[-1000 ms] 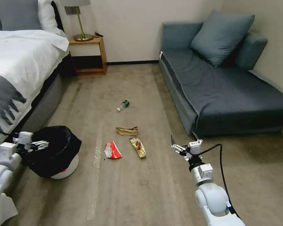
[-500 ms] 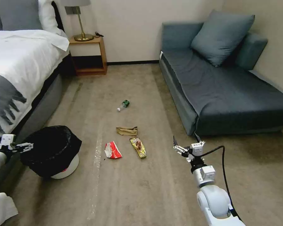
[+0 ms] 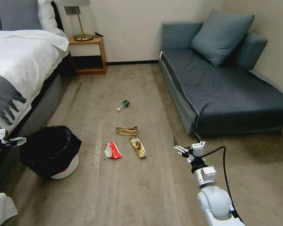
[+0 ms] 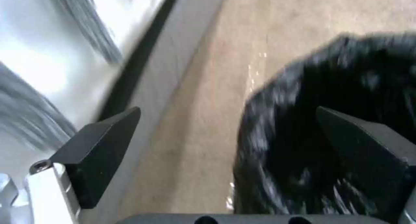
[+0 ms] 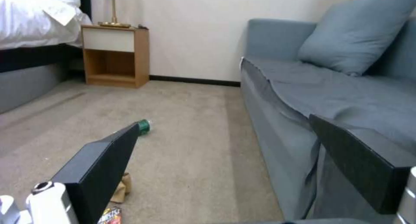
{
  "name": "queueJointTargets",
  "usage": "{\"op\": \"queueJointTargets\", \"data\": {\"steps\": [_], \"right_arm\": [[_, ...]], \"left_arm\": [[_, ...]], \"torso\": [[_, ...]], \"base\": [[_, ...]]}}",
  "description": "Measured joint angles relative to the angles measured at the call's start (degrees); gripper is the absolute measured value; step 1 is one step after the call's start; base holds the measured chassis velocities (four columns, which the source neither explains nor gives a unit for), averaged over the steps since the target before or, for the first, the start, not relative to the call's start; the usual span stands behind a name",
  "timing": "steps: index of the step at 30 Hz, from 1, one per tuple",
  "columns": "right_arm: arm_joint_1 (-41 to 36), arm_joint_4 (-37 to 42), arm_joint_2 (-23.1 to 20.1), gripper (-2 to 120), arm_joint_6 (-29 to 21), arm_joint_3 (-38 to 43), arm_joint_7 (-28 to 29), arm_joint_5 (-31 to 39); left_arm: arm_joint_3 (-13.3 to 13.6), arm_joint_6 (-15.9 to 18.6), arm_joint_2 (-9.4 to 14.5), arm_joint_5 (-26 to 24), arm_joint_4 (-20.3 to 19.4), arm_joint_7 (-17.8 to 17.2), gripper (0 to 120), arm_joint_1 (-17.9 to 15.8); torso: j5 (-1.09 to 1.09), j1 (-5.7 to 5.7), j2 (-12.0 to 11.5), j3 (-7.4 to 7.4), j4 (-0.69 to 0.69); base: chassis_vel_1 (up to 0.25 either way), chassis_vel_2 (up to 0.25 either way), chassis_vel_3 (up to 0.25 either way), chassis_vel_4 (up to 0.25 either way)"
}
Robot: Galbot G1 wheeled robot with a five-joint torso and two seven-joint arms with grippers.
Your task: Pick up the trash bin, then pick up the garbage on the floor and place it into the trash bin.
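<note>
Standing on the beige carpet [image 3: 147,188] beside the bed [image 3: 19,62], the round white trash bin [image 3: 66,168] lined with a crinkled glossy black plastic bag [image 3: 50,150] sits upright, and nothing grips it. The left gripper [image 3: 18,141] hangs just beside the bag's rim on the bed side, its fingers apart; in the left wrist view the two dark fingers [image 4: 99,146] stand wide, one over the edge of the bed and its grey base, the other over the black bag [image 4: 312,120].

The garbage lies in a loose cluster on open carpet between the bin and the grey-blue sofa [image 3: 223,91]. The red-and-white crumpled wrapper [image 3: 112,150] is nearest the bin, with the yellow-brown glossy snack wrapper [image 3: 138,147] just beside it and the crumpled brown paper bag [image 3: 126,130] close behind both. The small clear bottle with a green label and white cap [image 3: 123,105] lies on its side farther back (well apart from the other three).

The right gripper [image 3: 178,145] hovers above the carpet near the sofa's front corner, to the right of the snack wrapper, its fingers spread and holding nothing. In the right wrist view the green end of the bottle [image 5: 143,126] shows past one finger [image 5: 99,168], and the brown bag [image 5: 122,189] shows low beside that finger.

A wooden nightstand [image 3: 87,56] stands against the far wall.
</note>
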Motion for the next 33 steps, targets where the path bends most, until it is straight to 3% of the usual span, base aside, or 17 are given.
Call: {"op": "queueJointTargets", "data": {"steps": [8,12,21,33], "right_arm": [[0.0,0.0,-0.1,100,0.0,0.1,0.1,0.1],[0.0,-0.1,0.1,100,0.0,-0.1,0.2,0.1],[-0.1,0.1,-0.2,100,-0.2,0.2,0.5,0.2],[-0.3,0.5,-0.2,100,-0.3,0.3,0.6,0.3]], "left_arm": [[0.8,1.3,-1.1,0.7,0.9,0.9,100,-0.3],[1.6,1.3,-2.2,1.7,2.6,2.1,97,-2.1],[3.4,5.1,-2.8,2.2,3.9,1.5,63,-4.2],[3.0,6.0,-3.3,2.5,3.8,1.5,23,-4.2]], "torso": [[0.00,0.00,0.0,0.00,0.00],[0.01,0.00,0.0,0.00,0.00],[0.01,0.00,0.0,0.00,0.00],[0.02,0.00,0.0,0.00,0.00]], "base": [[0.000,0.000,0.000,0.000],[0.000,0.000,0.000,0.000],[0.000,0.000,0.000,0.000],[0.000,0.000,0.000,0.000]]}}
